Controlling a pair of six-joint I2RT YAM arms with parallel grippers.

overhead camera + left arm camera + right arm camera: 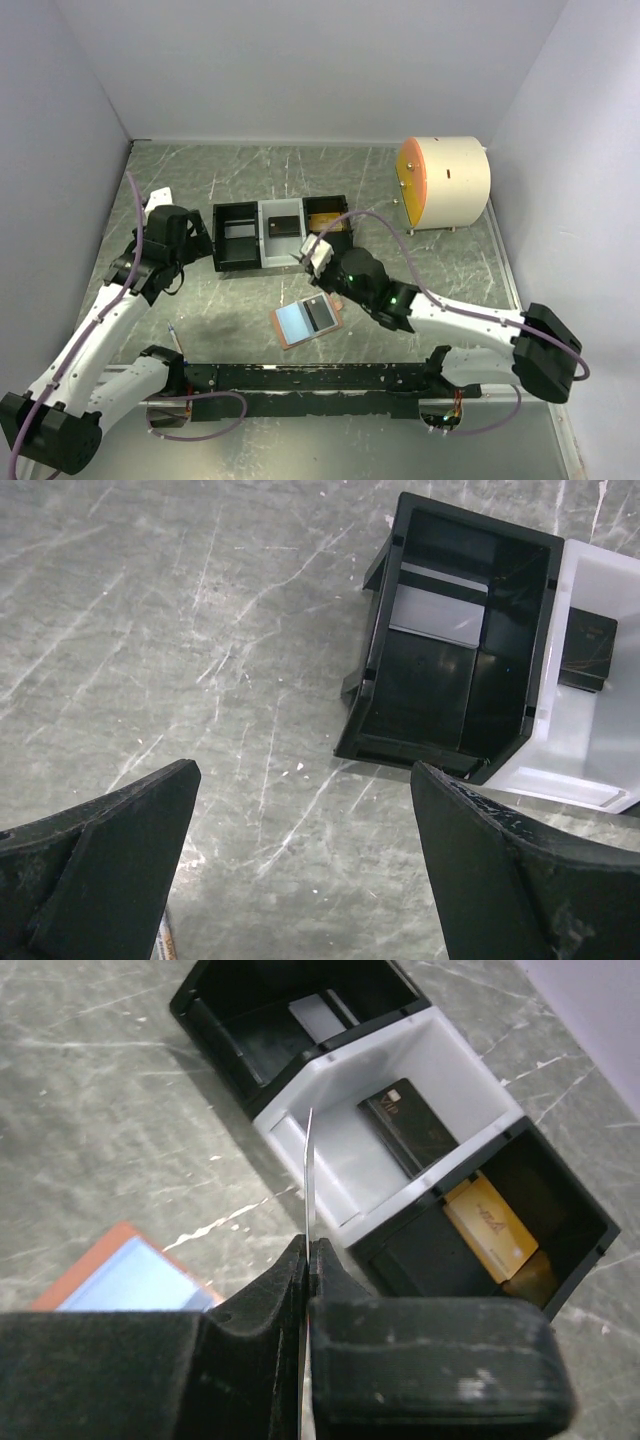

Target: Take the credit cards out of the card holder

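The salmon-pink card holder (307, 322) lies open on the table with a pale blue panel and a dark grey card (321, 313) on its right half. Its corner shows in the right wrist view (130, 1275). My right gripper (318, 252) is shut on a thin pale card (309, 1175), seen edge-on and held over the tray's white middle compartment (440, 1060). That compartment holds a dark card (415, 1125). My left gripper (305, 770) is open and empty above bare table, just left of the tray (455, 650). The tray's black left compartment holds a pale card (437, 615).
The three-compartment tray (240, 262) stands at mid-table; its right compartment holds an orange card-like item (487, 1215). A white cylinder with an orange face (445, 183) stands at the back right. A small pen-like object (175, 338) lies near the left arm's base. Walls enclose three sides.
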